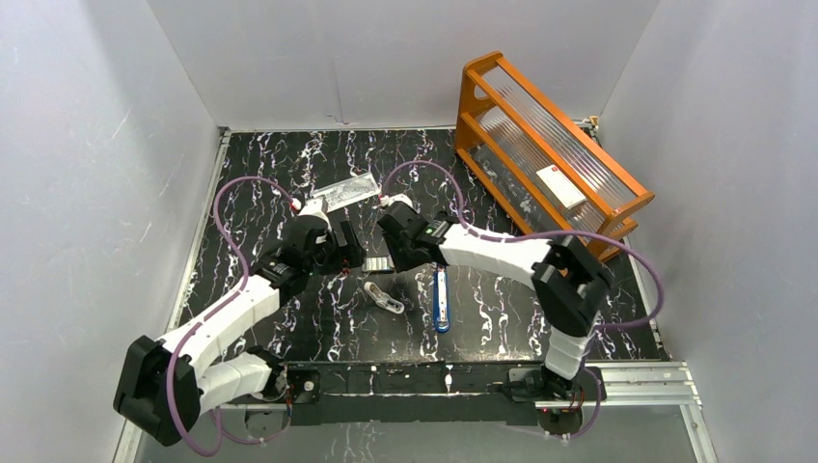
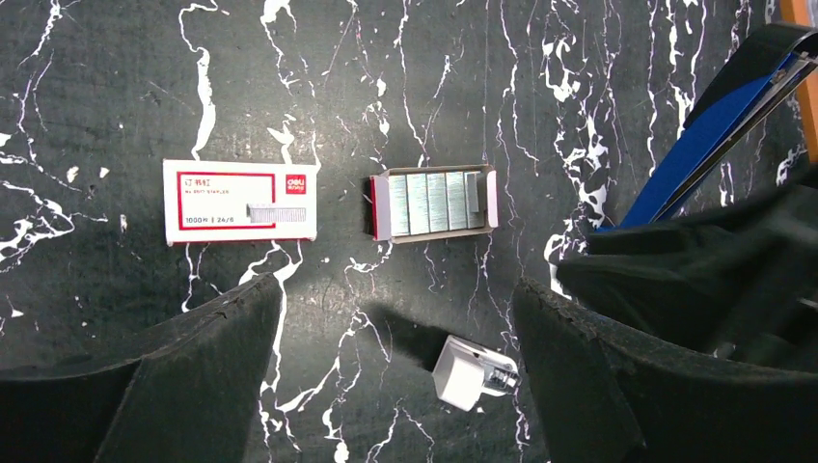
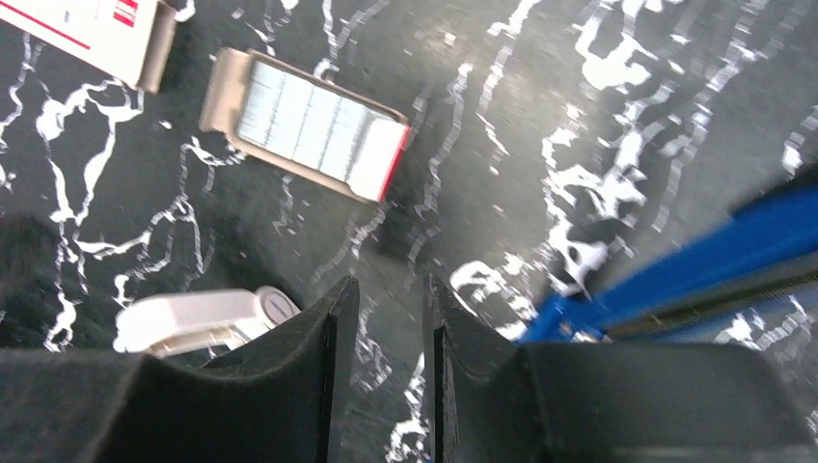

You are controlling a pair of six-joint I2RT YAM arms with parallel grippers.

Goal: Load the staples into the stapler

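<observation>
Staples (image 2: 429, 202) in an open cardboard tray (image 2: 490, 198), dead centre of the left wrist view, straight up-frame from the gap of the left gripper (image 2: 395, 299). Block as a whole long left-to-right in that view, single strips standing top-to-bottom, side by side. From above, tucked at mid-frame between the two wrists, close to both. In the right wrist view, off to the upper left of the right gripper (image 3: 391, 289), tray skewed there. By judgement better lined up for the left gripper, though not clearly nearer to either.

Left fingers (image 2: 193, 386) spread far apart, touching nothing, holding nothing. Right fingers (image 3: 289, 386) part open, a modest gap between, nothing in it.

Stapler (image 1: 441, 301) apart from the staples, toward the lower right of them in the top view, long axis running top-to-bottom of that frame. Shows only as a blue slant at the upper right of the left wrist view. Magazine open or closed — cannot tell from these views. Loading likely not yet begun, strips apparently all in the tray.

Small white-silver gadget (image 2: 471, 374) just below the tray in the left wrist view; red-and-white box (image 2: 241, 202) beside the tray on its left, not touching
</observation>
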